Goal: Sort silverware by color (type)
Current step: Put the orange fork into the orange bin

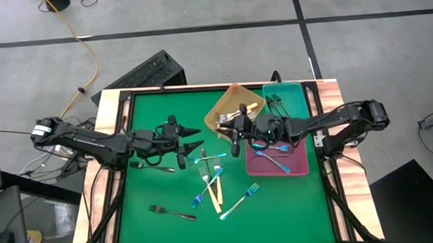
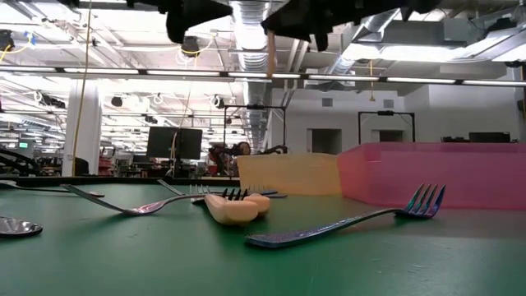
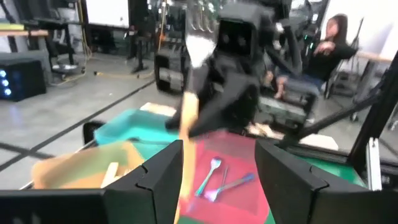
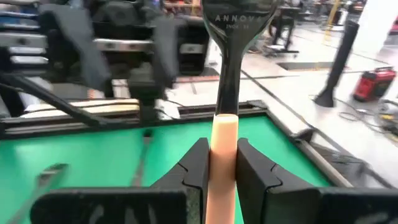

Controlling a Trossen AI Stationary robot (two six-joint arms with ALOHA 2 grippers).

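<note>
1. Forks lie loose on the green table (image 1: 155, 227), most of them to the left of the pink tray (image 1: 300, 166): iridescent blue ones (image 1: 240, 202), a cream-handled one (image 1: 214, 195) and a black one (image 1: 171, 212) among them.
2. My right gripper (image 1: 237, 137) is above the near corner of the orange tray (image 1: 222, 106), beside the pink tray, and its fingers (image 4: 198, 163) are clenched on a cream-handled fork (image 4: 224, 146). The silver end of this fork stands up out of my jaws.
3. My left gripper (image 1: 194, 141) hangs over the table well to the left of the pink tray, facing my right one. Its fingers (image 3: 163, 171) are released, partly open, and they grasp nothing.
4. Two blue forks (image 1: 273, 160) are already inside the pink tray.
5. Cream-handled forks (image 1: 238, 115) lie in the orange tray, which touches the pink tray's far left corner.
6. Black forks (image 1: 276, 103) lie in the teal tray (image 1: 297, 92), directly behind the pink tray.
7. A person (image 3: 328, 43) sits in the room, far beyond the pink tray.
</note>
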